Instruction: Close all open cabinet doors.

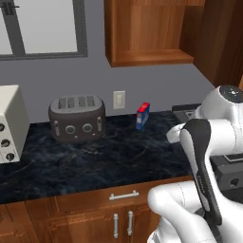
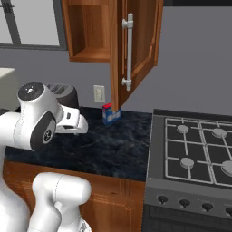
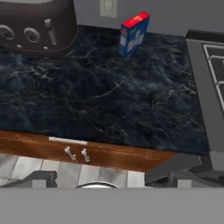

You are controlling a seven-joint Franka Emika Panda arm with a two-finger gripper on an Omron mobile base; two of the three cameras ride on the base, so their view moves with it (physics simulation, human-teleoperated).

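- One cabinet door (image 2: pixel 136 50) hangs wide open above the dark marble counter (image 1: pixel 118 156), swung out toward the stove (image 2: pixel 195 154), its silver bar handle (image 2: pixel 128 52) facing the room.
- Beneath it, the white arm sits folded low over the counter, well apart from the door; the closing step looks not yet begun.
- Next, I judge, the hand must rise to the door's outer face and push.
- Small blue-and-red box (image 3: pixel 134 33) stands by the wall, near a toaster (image 1: pixel 77 117).
- Claw fingers are spread wide, empty.
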